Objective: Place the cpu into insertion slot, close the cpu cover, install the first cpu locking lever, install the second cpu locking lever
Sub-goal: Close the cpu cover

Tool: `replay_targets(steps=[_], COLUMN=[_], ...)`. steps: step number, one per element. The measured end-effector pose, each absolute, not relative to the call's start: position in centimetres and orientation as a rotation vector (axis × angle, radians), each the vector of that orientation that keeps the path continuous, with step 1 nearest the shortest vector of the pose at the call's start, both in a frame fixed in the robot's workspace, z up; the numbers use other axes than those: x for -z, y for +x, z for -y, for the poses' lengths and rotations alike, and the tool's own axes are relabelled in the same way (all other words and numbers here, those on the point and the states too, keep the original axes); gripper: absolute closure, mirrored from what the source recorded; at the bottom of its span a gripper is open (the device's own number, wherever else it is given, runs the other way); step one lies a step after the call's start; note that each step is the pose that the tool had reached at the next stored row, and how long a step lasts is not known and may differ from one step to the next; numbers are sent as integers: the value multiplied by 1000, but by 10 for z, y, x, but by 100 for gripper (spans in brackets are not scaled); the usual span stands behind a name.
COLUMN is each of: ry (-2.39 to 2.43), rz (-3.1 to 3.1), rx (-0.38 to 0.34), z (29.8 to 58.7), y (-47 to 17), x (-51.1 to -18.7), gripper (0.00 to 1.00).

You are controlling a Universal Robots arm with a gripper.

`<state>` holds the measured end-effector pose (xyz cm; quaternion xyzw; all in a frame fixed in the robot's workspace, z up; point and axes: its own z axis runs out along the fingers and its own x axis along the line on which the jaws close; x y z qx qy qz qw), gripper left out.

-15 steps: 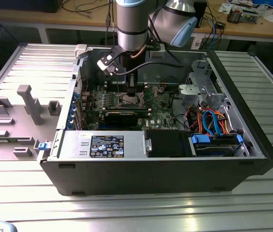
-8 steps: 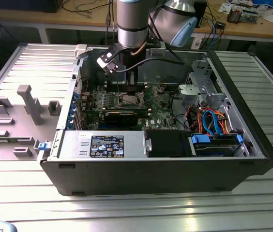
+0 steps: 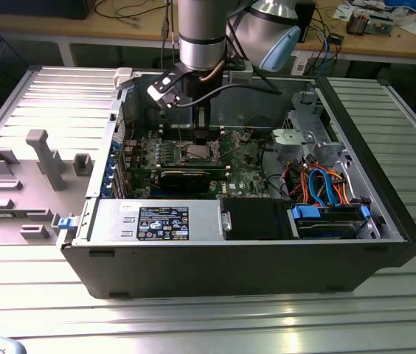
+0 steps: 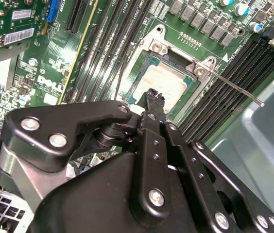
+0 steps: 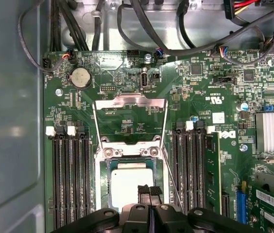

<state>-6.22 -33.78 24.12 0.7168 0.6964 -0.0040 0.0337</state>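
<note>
The cpu point(image 5: 127, 182) point(image 4: 163, 82), a pale silver square, lies flat in the insertion slot point(image 5: 103, 167) point(image 4: 149, 46) on the green motherboard. The cpu cover point(image 5: 129, 101) is a silver frame swung back from the slot on its hinge, standing open. One thin wire locking lever point(image 4: 234, 87) point(image 5: 172, 182) sticks out unlatched beside the slot; a second lever point(image 5: 96, 127) runs along the other side. My gripper point(image 5: 149, 190) point(image 4: 154, 97) hovers just over the chip's edge, black fingers pressed together and holding nothing. In the exterior view the gripper point(image 3: 200, 136) hangs inside the case above the slot point(image 3: 197, 153).
Black memory slots point(image 5: 71, 179) point(image 5: 190, 174) flank the socket on both sides. A long black graphics card point(image 3: 186, 177) lies in front of it. Cables point(image 5: 185, 43) and a drive cage point(image 3: 307, 140) sit inside the case; a grey fixture point(image 3: 38, 158) stands at the exterior view's left.
</note>
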Motion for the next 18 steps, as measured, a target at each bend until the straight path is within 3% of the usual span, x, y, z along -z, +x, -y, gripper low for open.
replay_targets(steps=[18], ry=[2190], rz=[-2129], rx=[42], z=[338], y=[-62], x=[-248], gripper=[89])
